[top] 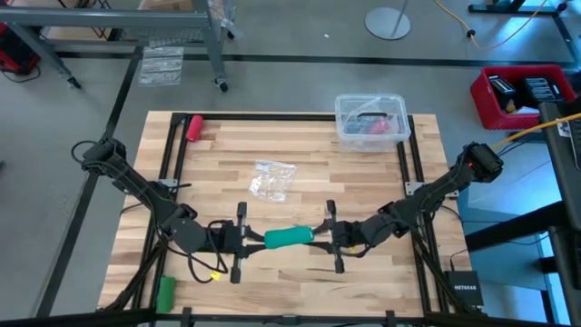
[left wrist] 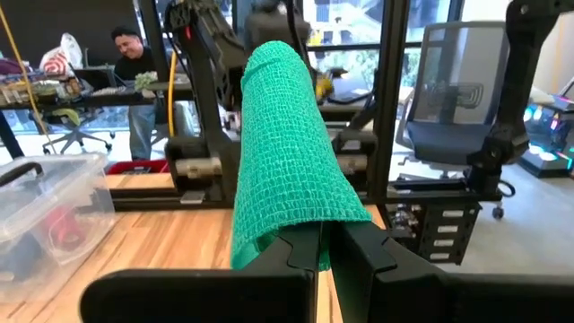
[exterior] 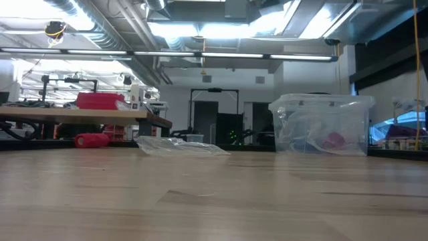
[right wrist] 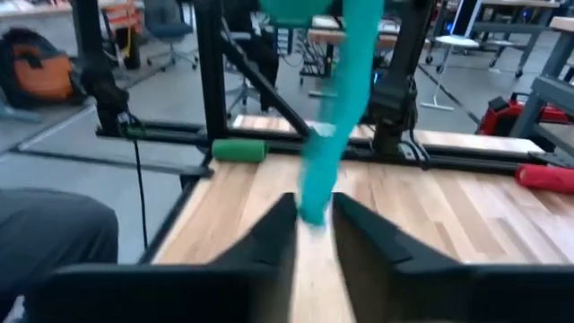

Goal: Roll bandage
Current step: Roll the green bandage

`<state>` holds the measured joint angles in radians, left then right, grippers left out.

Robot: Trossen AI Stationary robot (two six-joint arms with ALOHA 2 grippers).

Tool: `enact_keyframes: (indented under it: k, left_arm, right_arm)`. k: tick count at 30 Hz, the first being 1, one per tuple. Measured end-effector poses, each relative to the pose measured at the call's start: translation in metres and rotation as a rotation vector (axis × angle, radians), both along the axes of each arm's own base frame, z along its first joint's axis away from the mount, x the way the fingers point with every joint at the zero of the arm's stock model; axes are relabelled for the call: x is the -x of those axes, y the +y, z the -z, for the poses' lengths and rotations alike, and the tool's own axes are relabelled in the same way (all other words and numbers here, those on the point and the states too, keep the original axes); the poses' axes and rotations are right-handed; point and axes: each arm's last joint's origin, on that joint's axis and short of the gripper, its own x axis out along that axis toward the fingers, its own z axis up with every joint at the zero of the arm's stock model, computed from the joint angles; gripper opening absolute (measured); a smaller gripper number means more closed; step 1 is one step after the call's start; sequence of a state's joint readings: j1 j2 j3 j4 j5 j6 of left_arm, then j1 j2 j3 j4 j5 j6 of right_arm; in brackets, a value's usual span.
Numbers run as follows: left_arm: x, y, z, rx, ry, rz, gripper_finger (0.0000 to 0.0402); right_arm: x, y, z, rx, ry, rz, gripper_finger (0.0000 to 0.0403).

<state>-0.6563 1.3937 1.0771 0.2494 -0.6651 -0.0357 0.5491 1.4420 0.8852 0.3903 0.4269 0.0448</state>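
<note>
High above wood tabletop (top: 300,263), front-centre: bandage (top: 288,238) was held lengthwise between both arms. Left tool (top: 250,238) pinched its left end; right tool (top: 322,234) straddled the thin right tail, slightly parted, equally near.

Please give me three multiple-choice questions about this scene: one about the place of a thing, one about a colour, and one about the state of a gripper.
1. Where is the teal bandage?
A. inside the clear plastic box
B. between the two grippers, near the table's front edge
C. on the floor

2. What colour is the roll at the table's far left corner?
A. red
B. blue
C. yellow

3. What is the left gripper doing?
A. open above the crumpled plastic bag
B. shut on nothing
C. shut on one end of the bandage

Answers: 1 B, the high view shows it stretched between left gripper and right gripper. 2 A, it shows red in the high view. 3 C, the left wrist view shows the fingers pinching the cloth.
</note>
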Motion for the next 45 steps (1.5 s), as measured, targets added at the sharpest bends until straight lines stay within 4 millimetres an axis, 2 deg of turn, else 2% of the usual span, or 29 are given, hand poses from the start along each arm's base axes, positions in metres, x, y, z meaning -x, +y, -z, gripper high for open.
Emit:
enact_keyframes:
  k: [2,4,9,14,21,24,37,45]
  left_arm:
    - [0.0,0.0,0.0,-0.007,-0.003,0.0,0.0008]
    - [0.0,0.0,0.0,-0.01,-0.002,-0.002,0.0007]
    - [0.0,0.002,0.0,-0.049,-0.003,-0.064,0.0008]
    - [0.0,0.004,-0.001,-0.111,-0.001,-0.14,0.0008]
    - [-0.002,0.011,0.004,-0.148,0.031,-0.221,0.0007]
    - [-0.006,0.012,0.005,-0.103,0.017,-0.234,0.0008]
    - [-0.018,0.023,0.009,-0.061,0.01,-0.289,0.0008]
    - [-0.024,0.02,0.017,-0.071,0.029,-0.241,0.0007]
  right_arm:
    - [-0.001,0.0,0.002,0.009,0.008,0.004,0.0034]
    - [-0.001,0.001,0.001,0.009,-0.002,0.005,0.0012]
    - [0.006,0.009,0.0,0.008,-0.005,-0.011,0.001]
    - [0.019,0.028,-0.004,-0.006,-0.024,-0.084,0.001]
    - [0.022,0.042,-0.03,-0.02,-0.099,-0.139,0.0006]
    - [0.022,0.045,-0.042,-0.01,-0.134,-0.174,0.0007]
    - [0.009,0.038,-0.073,-0.009,-0.224,-0.149,0.0003]
    - [-0.006,0.015,-0.088,-0.067,-0.332,-0.058,0.0008]
